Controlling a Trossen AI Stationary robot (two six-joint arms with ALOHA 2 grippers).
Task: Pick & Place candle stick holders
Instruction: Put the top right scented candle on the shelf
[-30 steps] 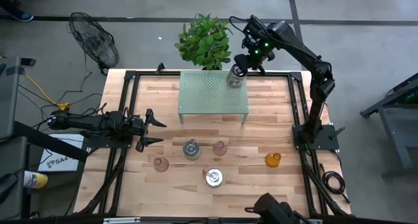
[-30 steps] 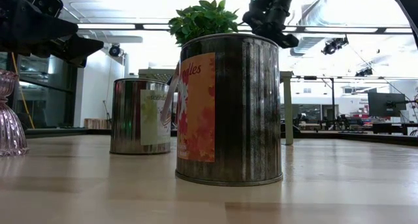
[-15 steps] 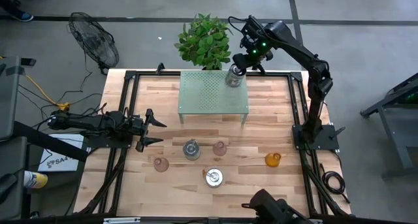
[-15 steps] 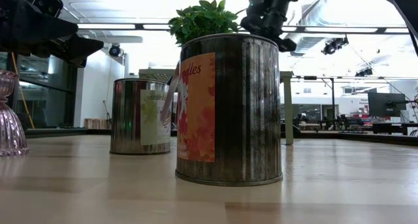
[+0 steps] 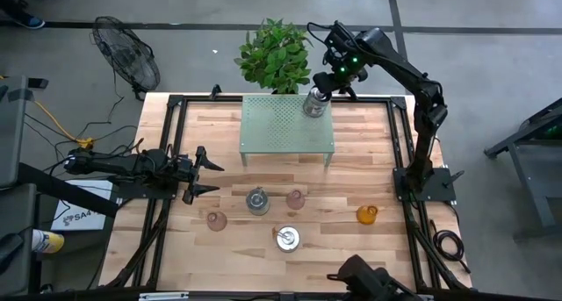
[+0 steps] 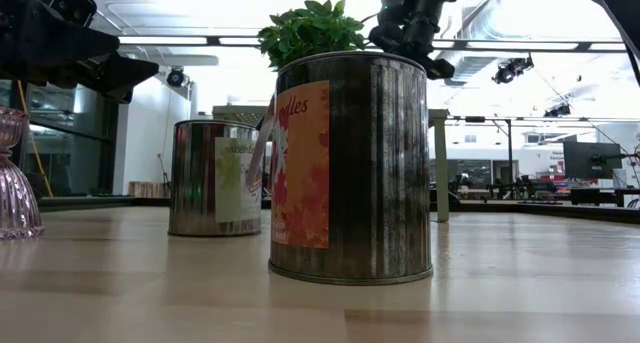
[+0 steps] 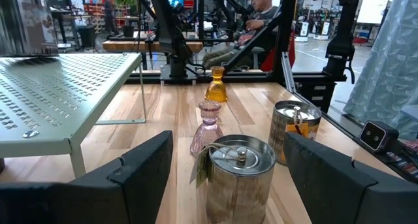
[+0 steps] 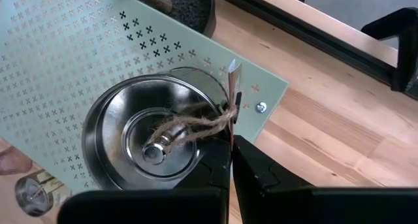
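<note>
A silver candle stick holder with a lid, twine and a paper tag is at the far right corner of the green shelf. My right gripper is over it and shut on its tag. On the table near the front are two more silver holders, two pink glass ones and an amber one, all standing on their bases. At the table's left side my left gripper is level and open, and touches nothing. My right gripper pinches the paper tag between its two fingers; twine ties the tag to the lid's knob. The fingers come from above, slanting down. The holder stays upright below them, over the shelf's corner; whether it rests on the shelf I cannot tell.
A potted plant stands just beyond the table's far edge behind the shelf. A black frame runs round the tabletop. Bare wood lies between the shelf and the row of holders. People sit beyond the table in the left wrist view.
</note>
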